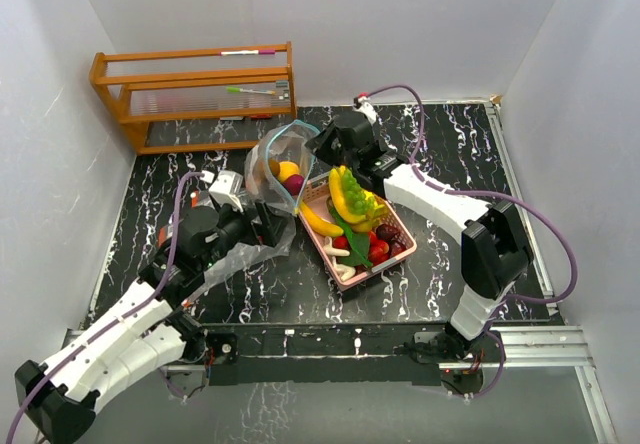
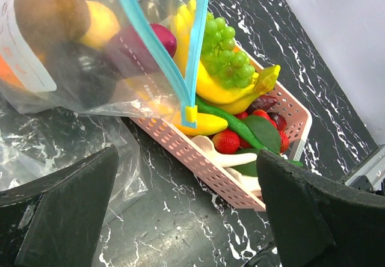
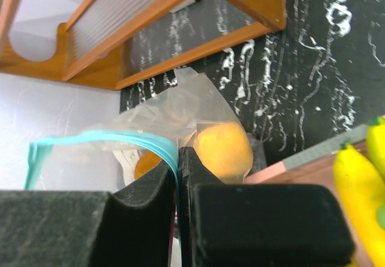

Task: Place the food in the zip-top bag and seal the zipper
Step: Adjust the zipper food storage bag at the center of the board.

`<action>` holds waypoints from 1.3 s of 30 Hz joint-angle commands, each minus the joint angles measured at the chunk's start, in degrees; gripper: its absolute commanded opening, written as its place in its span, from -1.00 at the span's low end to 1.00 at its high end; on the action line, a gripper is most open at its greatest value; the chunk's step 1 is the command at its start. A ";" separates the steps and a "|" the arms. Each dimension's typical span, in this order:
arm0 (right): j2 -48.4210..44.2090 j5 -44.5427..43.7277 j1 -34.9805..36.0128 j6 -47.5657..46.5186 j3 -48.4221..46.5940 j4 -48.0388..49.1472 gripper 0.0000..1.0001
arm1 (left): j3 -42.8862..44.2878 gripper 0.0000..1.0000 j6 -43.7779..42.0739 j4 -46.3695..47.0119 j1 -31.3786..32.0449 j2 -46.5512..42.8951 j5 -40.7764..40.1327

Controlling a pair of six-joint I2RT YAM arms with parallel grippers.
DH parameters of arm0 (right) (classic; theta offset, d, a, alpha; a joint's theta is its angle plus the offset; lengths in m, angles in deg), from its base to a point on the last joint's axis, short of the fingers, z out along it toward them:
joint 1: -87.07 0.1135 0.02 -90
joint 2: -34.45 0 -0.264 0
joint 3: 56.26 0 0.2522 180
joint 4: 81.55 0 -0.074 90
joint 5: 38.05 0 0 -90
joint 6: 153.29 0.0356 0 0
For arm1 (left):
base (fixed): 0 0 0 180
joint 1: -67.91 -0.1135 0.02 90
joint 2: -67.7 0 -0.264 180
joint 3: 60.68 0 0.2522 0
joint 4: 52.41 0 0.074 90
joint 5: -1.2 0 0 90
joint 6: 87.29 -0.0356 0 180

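A clear zip-top bag [image 1: 280, 164] with a blue zipper strip [image 2: 157, 50] hangs open beside the pink tray [image 1: 398, 262]. Inside it I see an orange [image 3: 224, 150], a purple plum [image 2: 141, 44] and other fruit. My right gripper [image 3: 179, 159] is shut on the bag's blue rim and holds it up. My left gripper [image 2: 186, 207] is open and empty, high over the table just left of the tray. The tray holds a banana bunch [image 1: 352, 199], green grapes [image 2: 227, 53], red strawberries [image 2: 227, 141] and green leaves [image 2: 261, 131].
A wooden rack [image 1: 200, 94] with markers stands at the back left. Another crumpled clear plastic sheet [image 1: 235, 259] lies under the left arm. White walls enclose the black marbled table [image 1: 300, 294] on three sides.
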 commanded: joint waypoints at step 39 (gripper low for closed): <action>-4.72 9.28 -1.79 7.16 3.30 10.27 -0.85 | -14.49 0.85 -28.73 62.36 27.52 30.97 -58.85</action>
